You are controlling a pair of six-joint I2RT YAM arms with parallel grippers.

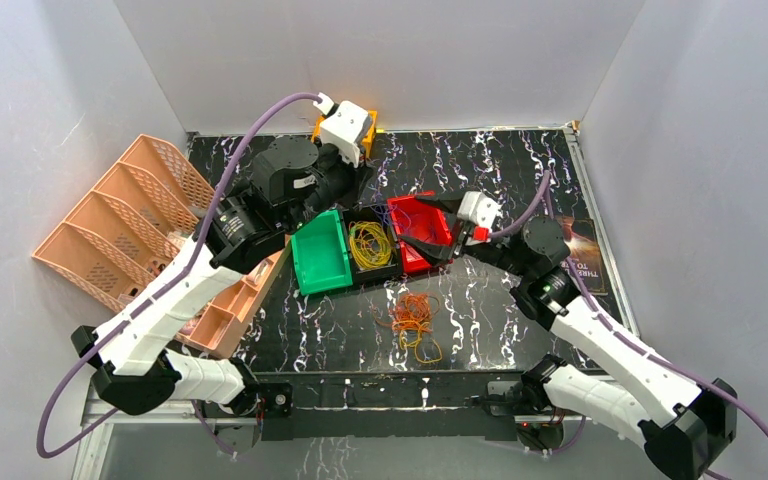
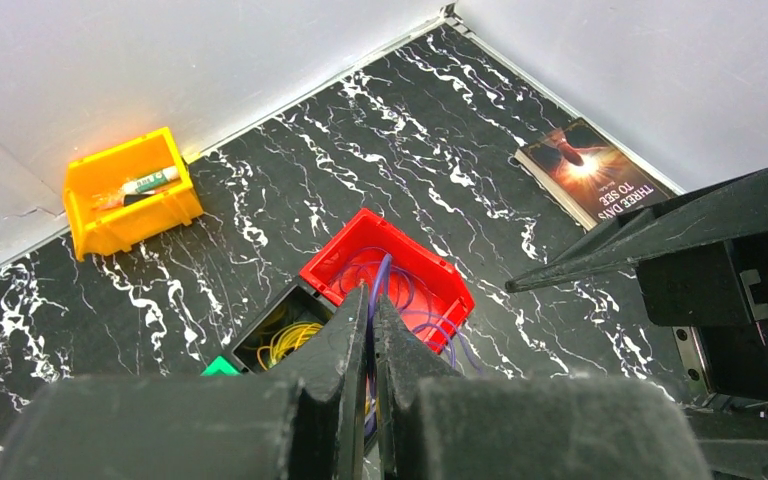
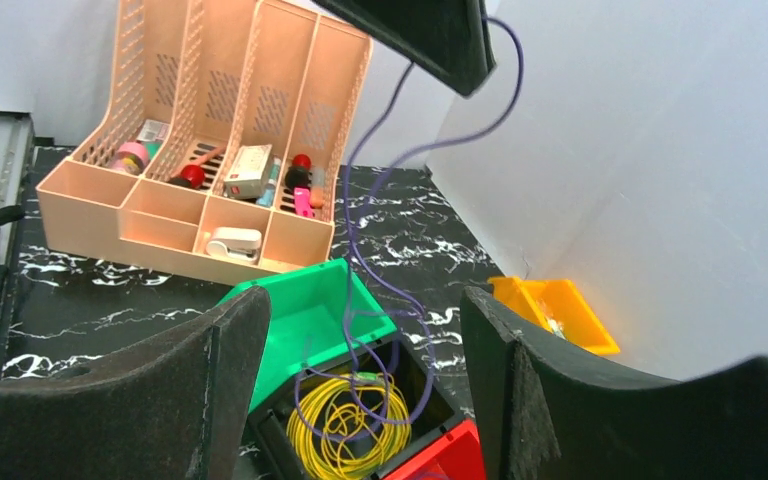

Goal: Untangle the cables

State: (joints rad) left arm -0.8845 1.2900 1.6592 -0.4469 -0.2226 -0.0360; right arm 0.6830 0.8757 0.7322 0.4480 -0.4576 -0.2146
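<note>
White walls boxed in a black marbled surface (image 1: 520, 300). Left pincer (image 2: 371, 305) was raised high and fully closed, pinching a purple cable (image 2: 384, 270) between its fingers. The strand hung down from it, passed over the black bin (image 1: 385, 272) and ran into purple loops in the red bin (image 2: 440, 272). Yellow cables (image 1: 370, 245) were coiled inside the black bin, which sat between the green bin (image 1: 322, 255) and the red one, all three touching. Right pincer (image 3: 362, 300) hovered high over the black and red bins, jaws spread wide, gripping nothing. An orange-and-yellow tangle (image 1: 413, 322) lay loose on the surface, near the bins on the arms' side. A yellow bin (image 2: 130, 195) sat at the back wall, a peach organizer (image 1: 110, 225) at far left, a book (image 2: 600, 180) at far right.
</note>
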